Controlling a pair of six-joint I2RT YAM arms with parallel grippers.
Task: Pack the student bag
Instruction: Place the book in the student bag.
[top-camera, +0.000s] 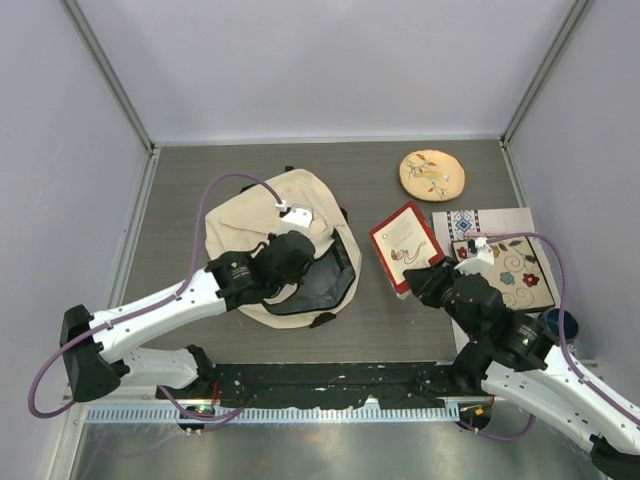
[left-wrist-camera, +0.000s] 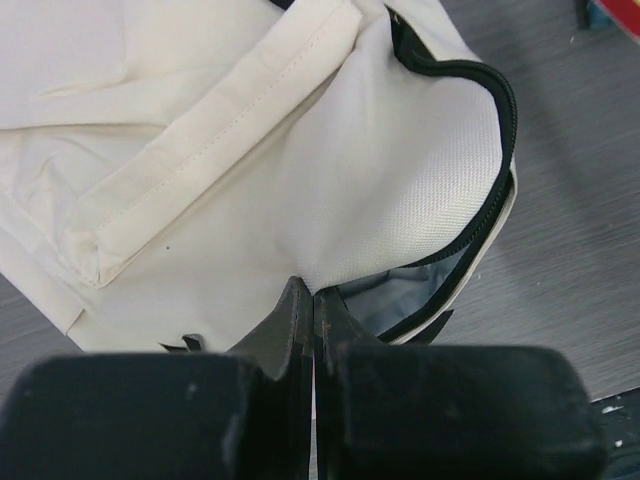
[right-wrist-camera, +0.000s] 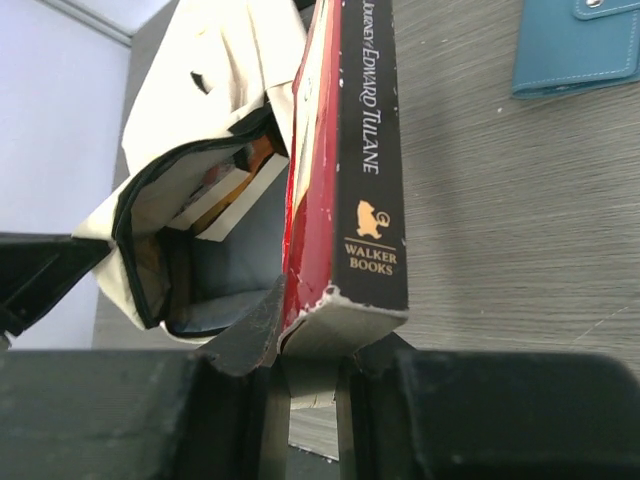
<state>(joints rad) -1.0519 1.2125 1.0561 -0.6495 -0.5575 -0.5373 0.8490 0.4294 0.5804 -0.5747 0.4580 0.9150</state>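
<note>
While the left gripper (left-wrist-camera: 308, 300) is pinched fully closed on the zip edge of the student bag (top-camera: 255, 205) mid-surface (top-camera: 385, 330), the right gripper (right-wrist-camera: 305, 335) clamps one end of a red book (right-wrist-camera: 345, 150). The bag's open mouth lies to that gripper's left, beside the book's long axis rather than in line with it.

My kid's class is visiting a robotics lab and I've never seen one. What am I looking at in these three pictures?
Two robot arms are bolted to a table, each ending in a two-finger gripper. One picture looks down from overhead; the others come from wrist cameras. The left gripper is pinched shut on the rim of the cream student bag. The right gripper clamps a red book, near the bag's opening, where other books sit. A round embroidered disc and a floral mat lie nearby.
</note>
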